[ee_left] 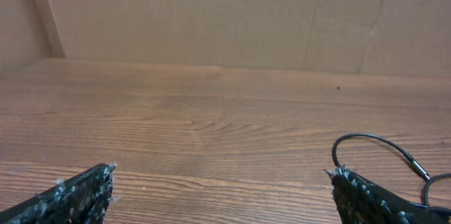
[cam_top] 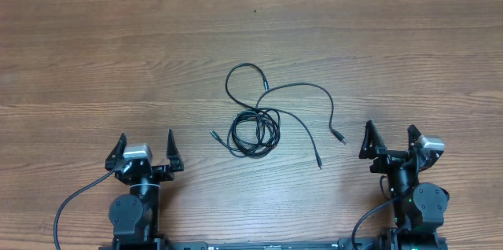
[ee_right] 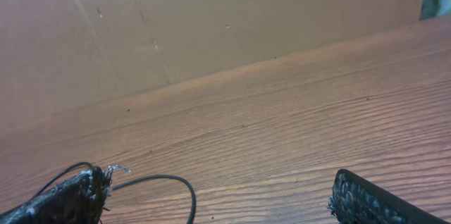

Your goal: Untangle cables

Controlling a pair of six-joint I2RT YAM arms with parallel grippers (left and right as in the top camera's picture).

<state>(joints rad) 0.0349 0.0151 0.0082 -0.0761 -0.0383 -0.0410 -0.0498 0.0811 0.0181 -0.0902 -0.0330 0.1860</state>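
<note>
Cables (cam_top: 253, 128) lie tangled at the middle of the table (cam_top: 78, 61), overhead. Left gripper (cam_top: 146, 135) and right gripper (cam_top: 389, 127), toward the table's near edge, gape wide, holding nothing. Left wrist: a cable loop (ee_left: 366, 136) on the table, far right. Right wrist: a cable bend (ee_right: 165, 177), lower left.

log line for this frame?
cables: tangled, untouched | left gripper: open, empty | right gripper: open, empty
</note>
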